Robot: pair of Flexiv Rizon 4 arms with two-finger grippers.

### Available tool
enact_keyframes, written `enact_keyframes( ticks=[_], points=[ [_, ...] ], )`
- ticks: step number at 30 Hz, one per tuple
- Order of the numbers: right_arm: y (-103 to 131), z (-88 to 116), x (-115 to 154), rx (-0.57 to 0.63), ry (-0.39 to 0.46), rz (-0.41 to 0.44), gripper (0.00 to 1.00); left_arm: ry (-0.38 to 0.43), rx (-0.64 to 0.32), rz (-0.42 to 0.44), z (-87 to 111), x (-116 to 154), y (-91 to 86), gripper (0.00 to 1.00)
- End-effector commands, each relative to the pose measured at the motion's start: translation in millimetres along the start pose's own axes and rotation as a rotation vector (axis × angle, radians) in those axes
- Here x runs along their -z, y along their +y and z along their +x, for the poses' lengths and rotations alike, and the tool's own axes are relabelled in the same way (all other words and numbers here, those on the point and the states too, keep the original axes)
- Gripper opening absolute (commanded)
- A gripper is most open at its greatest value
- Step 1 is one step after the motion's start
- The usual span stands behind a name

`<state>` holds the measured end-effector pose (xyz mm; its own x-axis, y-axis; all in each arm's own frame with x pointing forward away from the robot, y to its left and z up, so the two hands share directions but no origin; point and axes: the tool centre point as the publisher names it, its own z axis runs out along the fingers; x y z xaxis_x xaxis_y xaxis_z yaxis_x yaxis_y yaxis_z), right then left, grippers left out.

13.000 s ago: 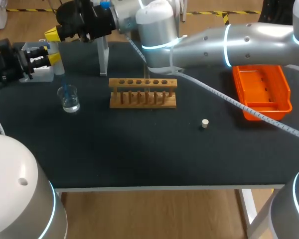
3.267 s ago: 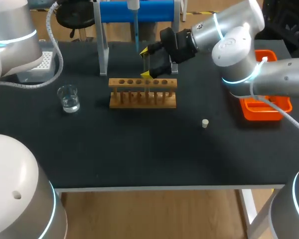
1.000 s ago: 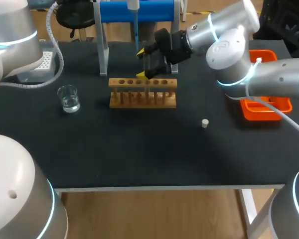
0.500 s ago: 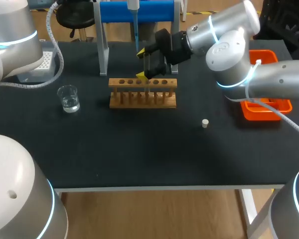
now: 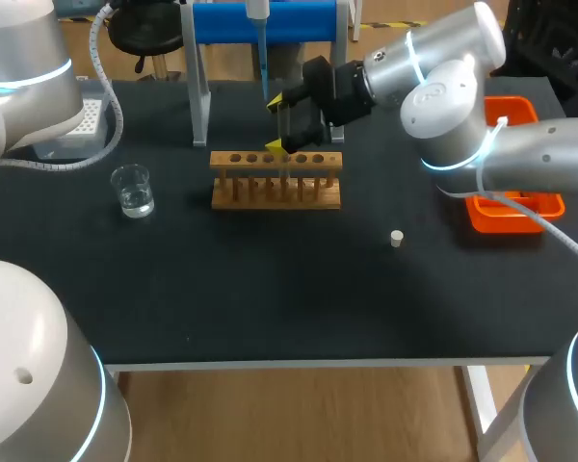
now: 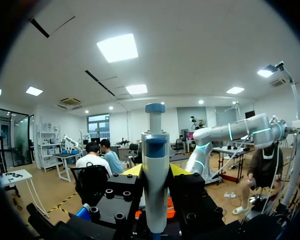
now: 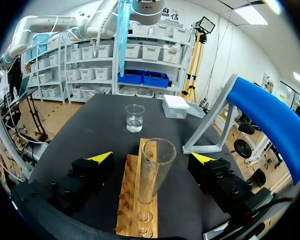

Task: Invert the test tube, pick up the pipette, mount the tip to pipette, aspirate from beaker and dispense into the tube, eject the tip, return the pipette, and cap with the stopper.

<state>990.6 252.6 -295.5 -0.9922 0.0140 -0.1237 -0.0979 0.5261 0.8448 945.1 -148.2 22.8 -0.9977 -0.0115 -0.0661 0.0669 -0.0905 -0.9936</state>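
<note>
**Test tube upright in the rack, straddled by the right gripper; pipette held by the left.**

In the right wrist view the clear test tube [image 7: 152,170] is seen standing mouth-up in the wooden rack [image 7: 132,200]. It stands between the fingers of the right gripper [image 7: 151,157], which are spread wide and kept clear of the glass on both sides. In the head view this gripper [image 5: 275,123] is found above the rack [image 5: 275,180], at the upper middle of the frame. The pipette [image 5: 263,43] is placed at the top centre, its blue tip [image 5: 266,82] pointing down beside the gripper. In the left wrist view the pipette [image 6: 155,150] is clamped upright between the fingers of the left gripper [image 6: 155,171]. The beaker [image 5: 133,190] is set at the left of the frame. The stopper [image 5: 396,238] lies right of centre, well apart from the rack.
</note>
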Motion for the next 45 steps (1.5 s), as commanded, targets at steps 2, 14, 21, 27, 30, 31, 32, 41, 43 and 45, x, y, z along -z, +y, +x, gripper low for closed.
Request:
enact_keyframes(
  ticks=[2, 14, 21, 27, 30, 31, 32, 41, 43, 45],
  points=[
    [0.0, 0.5, 1.0, 0.001, 0.0, 0.0, 1.0, 0.002, 0.001, -0.002, -1.2, 0.0, -0.8, 0.0],
    [0.0, 0.5, 1.0, 0.001, 0.0, 0.0, 1.0, 0.021, 0.069, -0.023, -18.8, -9.5, -5.1, 0.0],
    [0.0, 0.5, 1.0, 0.001, 0.0, 0.0, 1.0, 0.033, 0.079, -0.026, -28.2, -15.6, -4.0, 0.0],
    [0.0, 0.5, 1.0, 0.001, 0.0, 0.0, 1.0, 0.039, 0.083, -0.026, -33.3, -20.1, 0.4, 0.0],
    [0.0, 0.5, 1.0, 0.001, 0.0, 0.0, 1.0, 0.042, 0.082, -0.025, -35.3, -21.6, 3.5, 0.0],
    [0.0, 0.5, 1.0, 0.001, 0.0, 0.0, 1.0, 0.043, 0.081, -0.026, -35.7, -22.4, 4.5, 0.0],
    [0.0, 0.5, 1.0, 0.001, 0.0, 0.0, 1.0, 0.044, 0.081, -0.026, -36.0, -23.0, 5.3, 0.0],
    [0.0, 0.5, 1.0, 0.001, 0.0, 0.0, 1.0, 0.049, 0.06, -0.012, -35.4, -25.7, 8.9, 0.0],
    [0.0, 0.5, 1.0, 0.001, 0.0, 0.0, 1.0, 0.052, 0.049, -0.013, -34.1, -26.6, 9.4, 0.0],
    [0.0, 0.5, 1.0, 0.001, 0.0, 0.0, 1.0, 0.052, 0.044, -0.011, -33.1, -27.0, 9.7, 0.0]
  ],
)
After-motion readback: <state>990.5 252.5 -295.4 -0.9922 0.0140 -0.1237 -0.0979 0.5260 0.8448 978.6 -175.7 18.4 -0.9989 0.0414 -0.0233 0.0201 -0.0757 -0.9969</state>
